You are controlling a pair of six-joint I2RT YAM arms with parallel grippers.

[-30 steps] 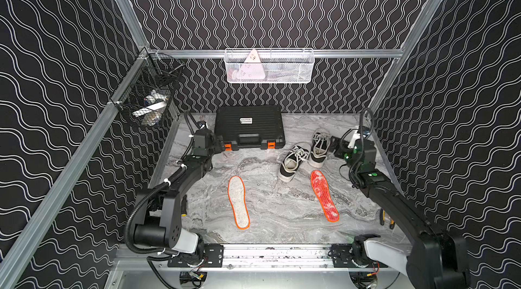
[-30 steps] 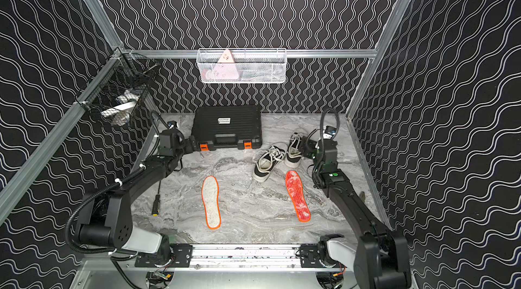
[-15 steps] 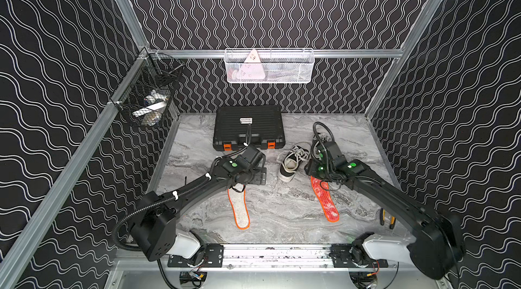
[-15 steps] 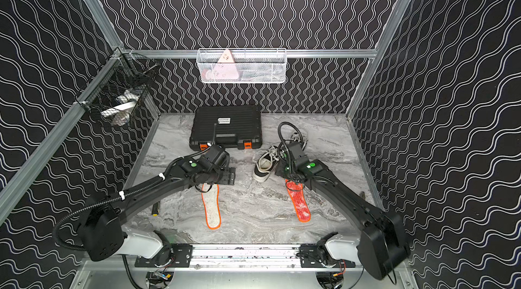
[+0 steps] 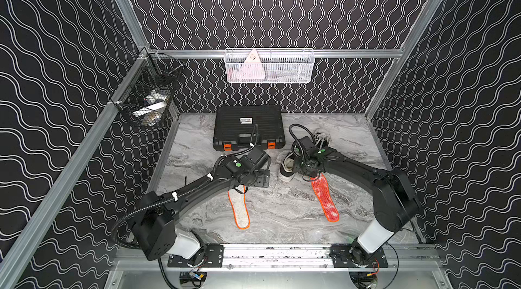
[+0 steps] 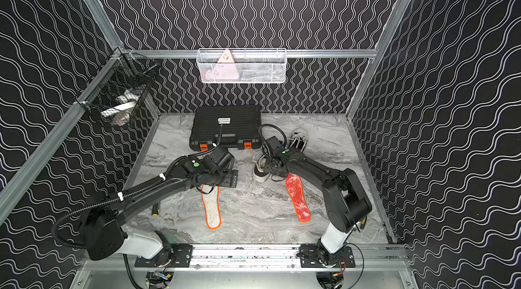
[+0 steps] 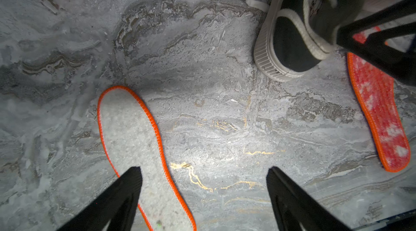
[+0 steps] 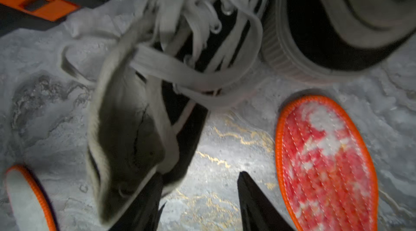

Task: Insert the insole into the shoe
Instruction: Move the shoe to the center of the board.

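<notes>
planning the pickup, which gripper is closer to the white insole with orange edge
Left. The left gripper is right above one end of the white insole. The right gripper is apart, at the shoe beside the red insole.

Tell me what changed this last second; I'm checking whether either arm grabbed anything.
Both arms swung in from the rear: the left gripper now hangs open over the grey insole, the right gripper by the near shoe, jaws apart, nothing held. Those, the red insole, the far shoe and the tool case stayed put.
</notes>
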